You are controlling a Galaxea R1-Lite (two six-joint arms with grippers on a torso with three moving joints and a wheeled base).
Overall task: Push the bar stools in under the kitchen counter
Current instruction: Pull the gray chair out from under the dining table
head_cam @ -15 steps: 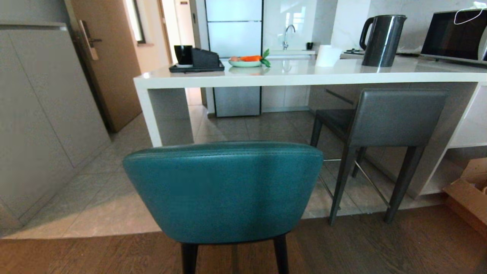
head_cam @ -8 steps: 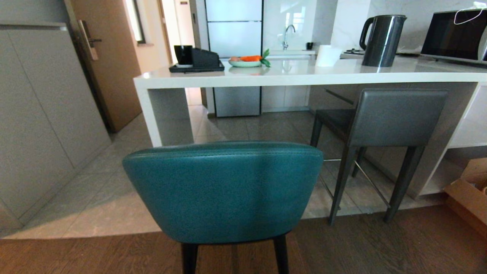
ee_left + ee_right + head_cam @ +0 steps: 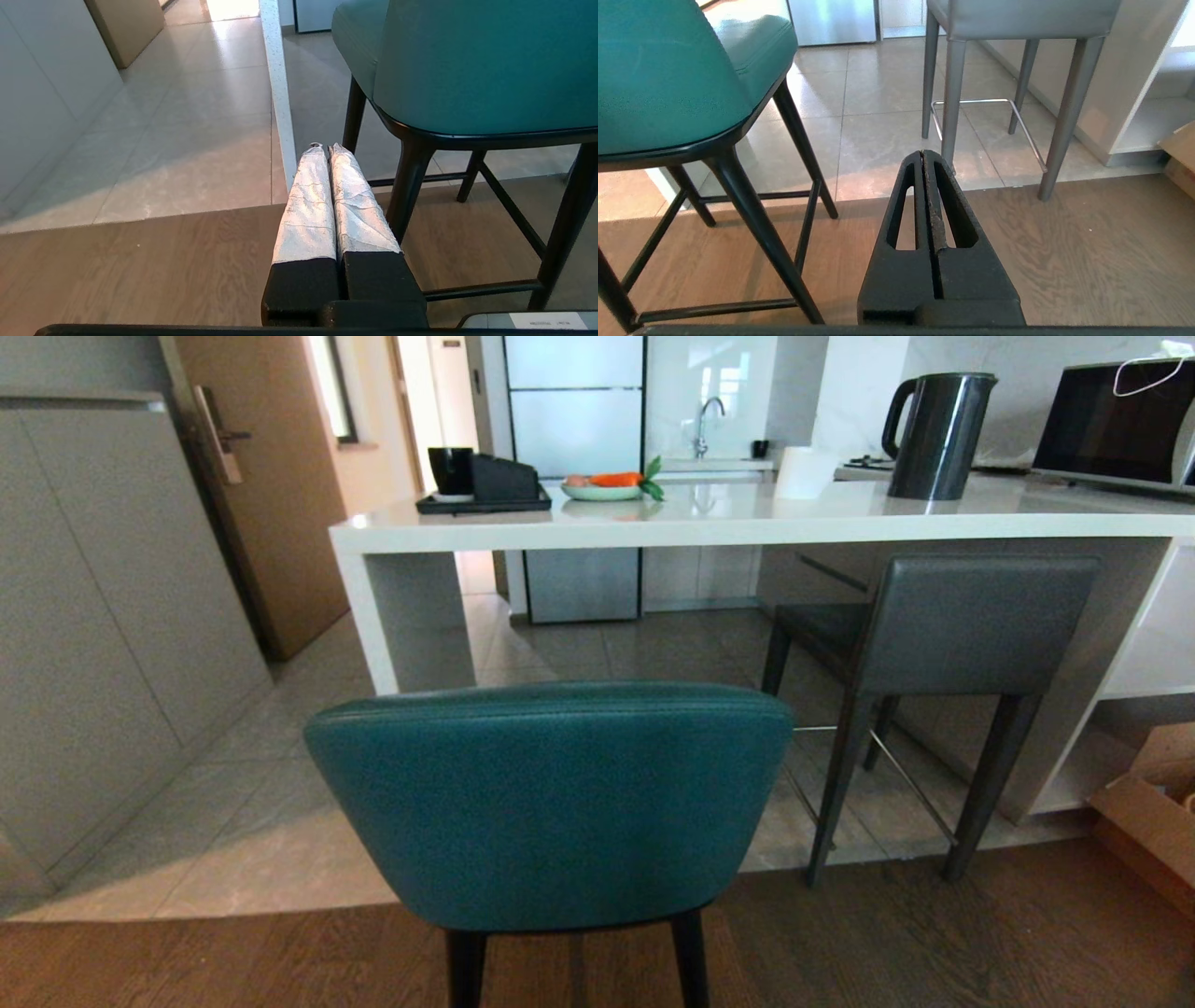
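Head view: teal bar stool (image 3: 551,803) being judged rigid, tippy; padded backrest is being favoured for pushing toward kitchen counter (image 3: 747,527); both grippers closed, empty.

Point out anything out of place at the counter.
The teal stool stands well back from the kitchen counter, legs on the wood floor; the grey stool sits partly under the counter, its back outside. Nothing spilled or damaged.

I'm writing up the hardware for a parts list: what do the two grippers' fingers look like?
The left gripper has long tapered fingers wrapped in wrinkled silvery-white tape above black bases. The right gripper is bare black plastic, each finger a triangular frame with a slot-shaped cutout and worn inner edges.
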